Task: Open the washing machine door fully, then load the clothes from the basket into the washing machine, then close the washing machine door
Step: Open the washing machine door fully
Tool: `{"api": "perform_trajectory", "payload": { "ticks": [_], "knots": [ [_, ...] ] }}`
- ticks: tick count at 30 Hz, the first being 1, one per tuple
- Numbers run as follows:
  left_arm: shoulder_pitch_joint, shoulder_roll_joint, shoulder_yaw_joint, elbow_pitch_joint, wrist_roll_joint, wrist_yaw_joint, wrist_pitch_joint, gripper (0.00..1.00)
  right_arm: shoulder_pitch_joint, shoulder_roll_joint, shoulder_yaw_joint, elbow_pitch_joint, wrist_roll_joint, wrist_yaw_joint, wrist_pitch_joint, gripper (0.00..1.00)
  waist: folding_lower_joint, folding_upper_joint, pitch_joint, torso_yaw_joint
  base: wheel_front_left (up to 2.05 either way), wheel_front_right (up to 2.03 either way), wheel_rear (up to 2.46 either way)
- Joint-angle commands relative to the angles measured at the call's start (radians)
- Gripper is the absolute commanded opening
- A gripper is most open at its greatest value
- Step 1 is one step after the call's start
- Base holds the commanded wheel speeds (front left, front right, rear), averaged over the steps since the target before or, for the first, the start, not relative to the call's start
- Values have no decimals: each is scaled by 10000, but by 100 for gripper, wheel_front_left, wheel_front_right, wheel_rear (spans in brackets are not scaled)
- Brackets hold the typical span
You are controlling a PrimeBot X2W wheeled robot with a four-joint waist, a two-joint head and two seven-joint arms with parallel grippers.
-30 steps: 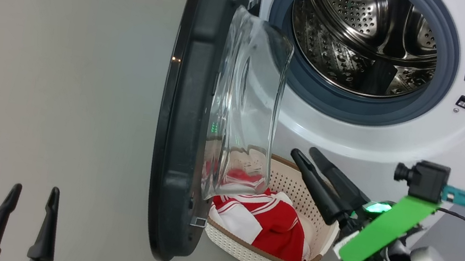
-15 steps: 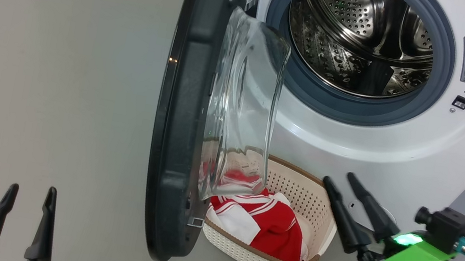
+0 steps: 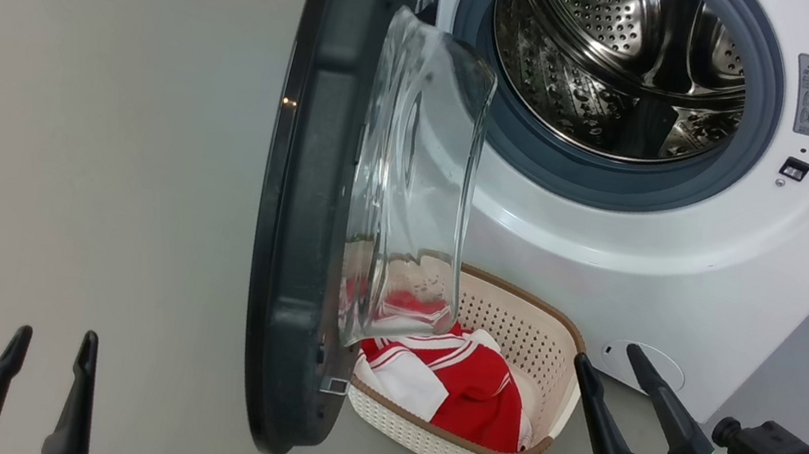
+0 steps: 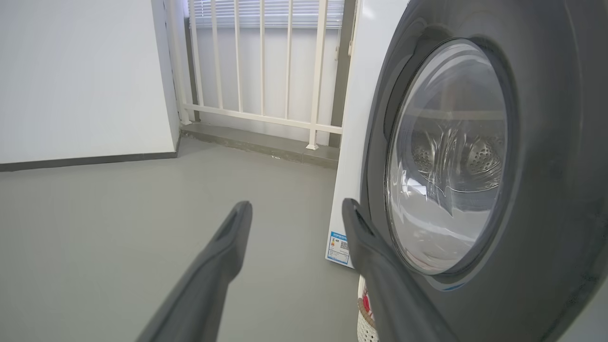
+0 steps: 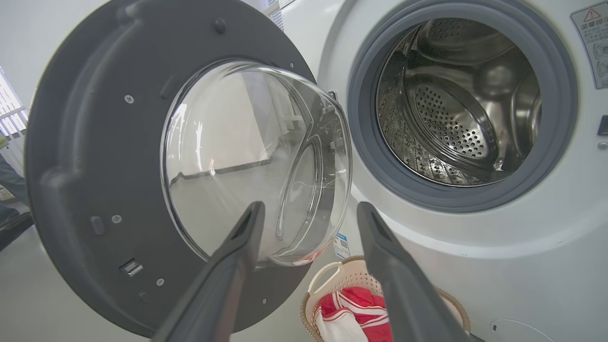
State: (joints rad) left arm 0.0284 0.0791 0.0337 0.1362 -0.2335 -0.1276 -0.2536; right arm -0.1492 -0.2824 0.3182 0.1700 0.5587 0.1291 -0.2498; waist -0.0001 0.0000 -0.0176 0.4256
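The white washing machine fills the upper right of the head view, its steel drum bare. The washing machine door stands swung out edge-on, its glass bowl bulging toward the drum. Below the door sits the cream basket holding the red and white clothes. My right gripper is open just right of the basket, apart from it. My left gripper is open at the lower left, clear of the door. From the right wrist view the door's inner face, the basket and the clothes show.
Grey floor spreads to the left of the door. A white wall with a dark skirting and a railed window lie beyond the machine's side. A blue label sits low on the washer.
My right gripper has dropped lower and to the right, away from the basket's rim. The head camera has shifted slightly. The left gripper stays put.
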Motion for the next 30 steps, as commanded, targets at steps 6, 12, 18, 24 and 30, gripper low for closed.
{"api": "perform_trajectory", "payload": {
  "ticks": [6, 12, 18, 24, 30],
  "knots": [
    [-283, 128, 339, -190, -92, -29, -82, 100, -21, -17, -27, -148, -373, 16, -119, 100, 1, 0, 12, -48, 0, 0, 0],
    [-302, 104, 360, -187, -105, -29, -82, 100, -43, -45, -107, -118, -468, 16, -119, 100, 1, 0, 12, -69, 0, 0, 0],
    [-298, 82, 375, -158, -99, -29, -82, 100, -27, -24, -182, -88, -544, 16, -120, 100, 1, 0, -19, -84, 0, 0, 0],
    [-312, 69, 380, -115, -89, -29, -82, 100, -30, -3, -194, -44, -582, 16, -120, 100, 1, 0, -30, -103, 0, 0, 0],
    [-334, 66, 360, -82, -71, -29, -82, 100, -27, -7, -223, -12, -638, 16, -120, 100, 1, 0, -17, -112, 0, 0, 0]
  ]
}}
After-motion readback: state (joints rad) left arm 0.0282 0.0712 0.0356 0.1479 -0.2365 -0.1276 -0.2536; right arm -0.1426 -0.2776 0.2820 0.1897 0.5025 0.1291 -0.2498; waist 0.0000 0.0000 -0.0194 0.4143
